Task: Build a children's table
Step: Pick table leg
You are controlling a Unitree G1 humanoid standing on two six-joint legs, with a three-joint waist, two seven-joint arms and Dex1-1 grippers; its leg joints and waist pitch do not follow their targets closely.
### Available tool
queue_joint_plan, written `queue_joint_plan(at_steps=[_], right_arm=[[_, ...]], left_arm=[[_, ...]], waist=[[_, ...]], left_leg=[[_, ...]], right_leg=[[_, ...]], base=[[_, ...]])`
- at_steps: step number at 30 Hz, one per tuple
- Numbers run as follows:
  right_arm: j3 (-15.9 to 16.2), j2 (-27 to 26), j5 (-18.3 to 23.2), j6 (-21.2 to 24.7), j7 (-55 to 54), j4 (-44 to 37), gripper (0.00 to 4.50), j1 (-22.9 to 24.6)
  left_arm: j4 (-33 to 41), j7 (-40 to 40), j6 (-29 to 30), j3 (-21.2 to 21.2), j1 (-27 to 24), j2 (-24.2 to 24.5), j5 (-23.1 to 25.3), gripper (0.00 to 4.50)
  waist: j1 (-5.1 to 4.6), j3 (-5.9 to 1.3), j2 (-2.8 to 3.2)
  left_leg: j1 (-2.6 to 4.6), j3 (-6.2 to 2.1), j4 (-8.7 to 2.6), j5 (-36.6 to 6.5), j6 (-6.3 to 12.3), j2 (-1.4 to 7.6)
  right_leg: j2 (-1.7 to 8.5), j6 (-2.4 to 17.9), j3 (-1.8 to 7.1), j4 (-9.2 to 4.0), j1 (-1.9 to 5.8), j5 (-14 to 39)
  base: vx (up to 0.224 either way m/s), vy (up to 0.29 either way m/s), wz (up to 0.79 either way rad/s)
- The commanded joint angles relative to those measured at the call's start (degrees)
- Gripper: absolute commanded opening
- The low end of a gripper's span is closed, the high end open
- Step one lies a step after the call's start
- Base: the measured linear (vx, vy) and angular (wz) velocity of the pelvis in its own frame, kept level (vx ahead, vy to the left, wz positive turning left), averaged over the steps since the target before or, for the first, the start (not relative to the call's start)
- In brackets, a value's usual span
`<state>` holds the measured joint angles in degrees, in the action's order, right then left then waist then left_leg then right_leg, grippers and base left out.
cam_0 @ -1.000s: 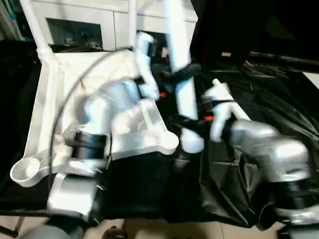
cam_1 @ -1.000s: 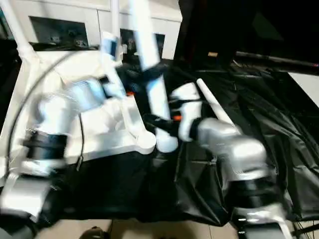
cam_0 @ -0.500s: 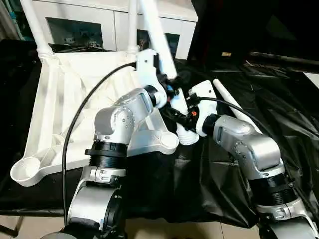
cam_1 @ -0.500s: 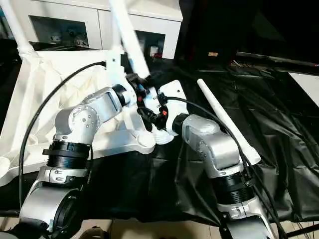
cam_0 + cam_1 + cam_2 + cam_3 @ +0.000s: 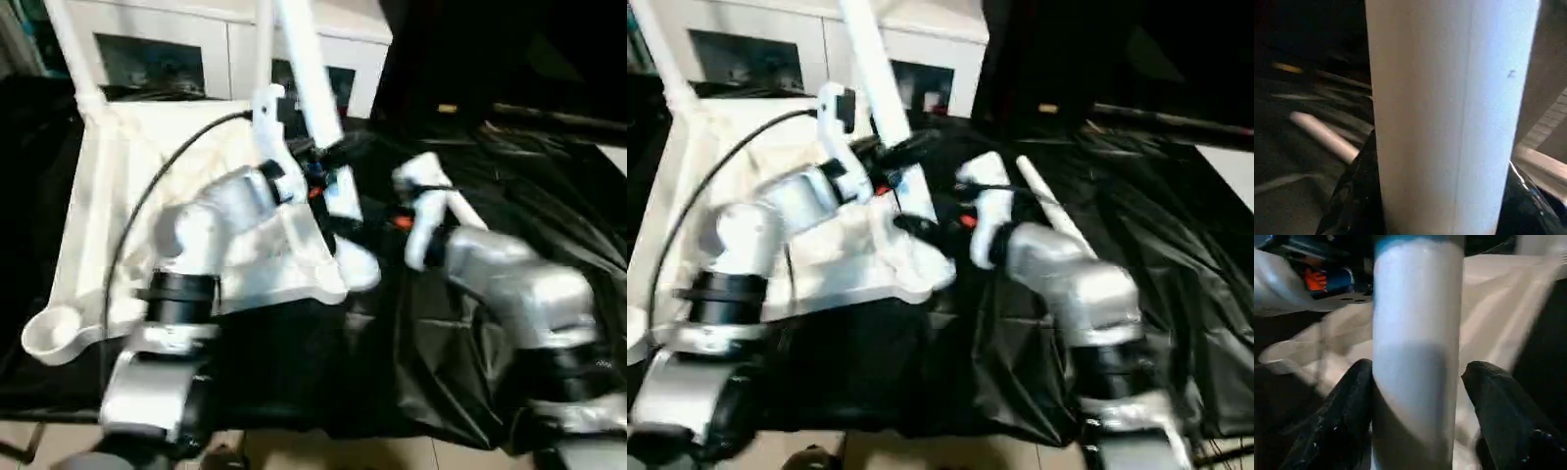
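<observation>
While the left gripper (image 5: 328, 186) clamps the leg (image 5: 315, 103) mid-shaft (light, stiff, probably slick), the right gripper (image 5: 1418, 396) brackets its base, one finger (image 5: 1498, 416) apart.

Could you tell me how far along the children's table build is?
Done: two legs stand in the far sockets of the upturned tabletop. In hand: the left claw grips a third leg, tilted, lower end by the near-right socket; the right claw stands open around it. Left: seat it, then fit the fourth leg, lying on the black cloth, into the empty near-left socket.
</observation>
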<state>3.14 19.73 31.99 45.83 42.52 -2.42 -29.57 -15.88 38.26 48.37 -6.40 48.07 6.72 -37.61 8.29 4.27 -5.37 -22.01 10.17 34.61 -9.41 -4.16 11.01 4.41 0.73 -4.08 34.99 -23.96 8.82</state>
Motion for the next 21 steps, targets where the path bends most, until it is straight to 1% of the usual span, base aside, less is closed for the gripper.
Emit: queue_joint_plan(at_steps=[1,3,4,5,6,7,8,9,10,11,12,14,15,16,17,19,20,21], right_arm=[[-2.70,2.13,2.68,2.71,2.56,-1.61,3.01,0.60],[-2.24,3.29,3.36,3.39,4.20,-2.70,3.01,1.25],[-1.84,3.75,3.77,3.76,5.01,-3.46,3.01,1.70],[-1.19,4.21,4.33,4.33,5.94,-4.50,3.01,2.36],[-0.97,4.26,4.42,4.45,6.08,-4.80,2.73,2.56],[-0.85,4.30,4.77,4.79,6.14,-4.89,2.73,2.59],[-0.80,4.27,5.13,5.14,6.15,-4.94,2.67,2.60],[-0.50,4.13,5.28,5.36,6.18,-5.07,2.67,2.65],[-0.28,3.91,5.18,5.34,6.11,-5.02,2.49,2.65],[-0.11,3.91,5.33,5.47,6.02,-5.07,2.49,2.61],[-0.02,3.87,5.45,5.58,5.90,-5.06,2.26,2.54],[0.11,3.78,5.47,5.64,5.70,-4.97,2.17,2.39],[0.15,3.73,5.36,5.57,5.64,-4.90,2.07,2.33],[0.12,3.54,5.00,5.33,5.18,-4.75,2.07,2.27],[0.12,3.50,4.93,5.25,5.10,-4.71,1.95,2.26],[0.04,3.11,4.23,4.47,3.85,-4.15,1.88,2.10],[0.03,3.09,4.20,4.44,3.78,-4.12,1.86,2.09],[-0.02,2.89,3.88,4.12,3.25,-3.89,1.86,2.00]], left_arm=[[2.78,6.34,2.76,2.00,2.04,1.00,-3.17,1.86],[3.74,9.70,3.87,3.15,2.09,2.33,-4.26,1.86],[4.49,11.78,4.03,3.59,2.01,2.86,-4.97,1.86],[5.56,14.30,4.57,3.77,2.03,3.26,-6.43,1.85],[5.84,14.81,4.87,3.66,2.06,3.30,-6.94,1.85],[5.91,15.72,5.02,3.38,2.20,3.26,-7.55,1.85],[5.91,16.45,5.05,3.11,2.33,3.19,-8.04,1.85],[5.70,17.17,4.97,2.88,2.59,3.04,-8.38,1.85],[5.53,17.20,4.79,2.82,2.67,2.85,-8.36,1.85],[5.33,17.56,4.78,3.00,2.72,2.97,-8.36,1.85],[5.25,17.84,4.68,3.19,2.67,3.07,-8.30,1.84],[5.16,18.40,4.54,3.43,2.54,3.30,-8.26,1.84],[5.15,18.56,4.45,3.47,2.47,3.34,-8.25,1.84],[5.21,18.25,3.05,3.71,2.18,3.36,-7.16,1.84],[5.16,17.94,2.84,3.71,2.16,3.31,-6.91,1.84],[3.55,13.09,1.07,3.32,2.54,2.40,-4.20,1.84],[3.43,12.83,1.02,3.28,2.58,2.34,-4.08,1.84],[2.17,9.48,-0.47,3.14,2.97,1.77,-1.90,1.84]], waist=[[-0.02,-4.94,0.32],[-0.12,-4.88,0.26],[-0.14,-4.75,0.40],[-0.16,-4.72,0.25],[-0.03,-4.74,0.42],[-0.23,-4.67,0.45],[-0.25,-4.70,0.39],[-0.22,-4.61,0.48],[-0.25,-4.63,0.45],[-0.23,-4.57,0.40],[-0.22,-4.56,0.43],[-0.13,-4.62,0.39],[-0.12,-4.65,0.42],[-0.07,-4.66,0.38],[-0.06,-4.69,0.39],[-0.04,-4.77,0.41],[-0.05,-4.84,0.43],[-0.07,-4.76,0.40]], left_leg=[[1.14,-0.41,-3.83,-7.89,0.02,1.76],[1.03,-0.44,-3.85,-8.51,-0.39,1.84],[1.12,-0.48,-3.92,-9.76,-0.82,1.83],[1.09,-0.45,-3.96,-10.11,-0.96,1.81],[1.17,-0.47,-3.97,-10.20,-1.31,1.92],[1.16,-0.57,-4.05,-10.94,-1.62,1.95],[1.19,-0.56,-4.01,-11.15,-1.73,1.91],[1.25,-0.54,-4.04,-11.70,-1.89,1.84],[1.31,-0.58,-4.04,-12.31,-2.08,1.91],[1.36,-0.58,-4.07,-12.61,-2.16,1.92],[1.35,-0.63,-4.09,-12.96,-2.38,1.90],[1.45,-0.65,-4.06,-12.83,-2.46,1.93],[1.37,-0.70,-4.11,-12.59,-2.46,1.96],[1.33,-0.68,-4.11,-12.34,-2.54,1.95],[1.29,-0.73,-4.13,-12.20,-2.56,1.98],[1.17,-0.73,-4.12,-11.48,-2.62,1.98],[1.11,-0.74,-4.09,-11.23,-2.72,2.04],[1.14,-0.71,-4.10,-11.32,-2.63,2.02]], right_leg=[[3.66,8.42,2.47,-3.23,3.60,10.48],[3.77,8.59,2.43,-3.36,3.60,11.64],[3.87,8.20,2.41,-3.62,3.53,14.04],[3.93,7.80,2.42,-3.87,3.60,15.18],[3.98,7.52,2.52,-3.79,3.52,15.86],[3.96,7.46,2.41,-3.91,3.46,16.80],[3.97,7.37,2.38,-4.02,3.48,17.30],[3.94,7.04,2.38,-4.24,3.36,18.66],[3.93,6.57,2.37,-4.34,3.28,19.62],[3.93,6.31,2.34,-4.45,3.19,20.33],[4.00,5.85,2.31,-4.59,3.20,21.54],[3.98,5.45,2.34,-4.60,3.10,21.70],[3.96,5.43,2.33,-4.51,3.15,21.33],[3.93,5.47,2.33,-4.45,3.13,20.84],[3.99,5.48,2.33,-4.41,3.17,20.62],[3.99,5.66,2.35,-4.20,3.28,19.01],[3.96,5.84,2.38,-4.03,3.32,18.10],[3.93,6.14,2.36,-4.11,3.26,17.66]], base=[[0.000,0.000,0.00],[0.000,0.000,0.00],[0.000,0.000,0.00],[0.000,0.000,0.00],[0.000,0.000,0.00],[0.000,0.000,0.00],[0.000,0.000,0.00],[0.000,0.000,0.00],[0.000,0.000,0.00],[0.000,0.000,0.00],[0.000,0.000,0.00],[0.000,0.000,0.00],[0.000,0.000,0.00],[0.000,0.000,0.00],[0.000,0.000,0.00],[0.000,0.000,0.00],[0.000,0.000,0.00],[0.000,0.000,0.00]])
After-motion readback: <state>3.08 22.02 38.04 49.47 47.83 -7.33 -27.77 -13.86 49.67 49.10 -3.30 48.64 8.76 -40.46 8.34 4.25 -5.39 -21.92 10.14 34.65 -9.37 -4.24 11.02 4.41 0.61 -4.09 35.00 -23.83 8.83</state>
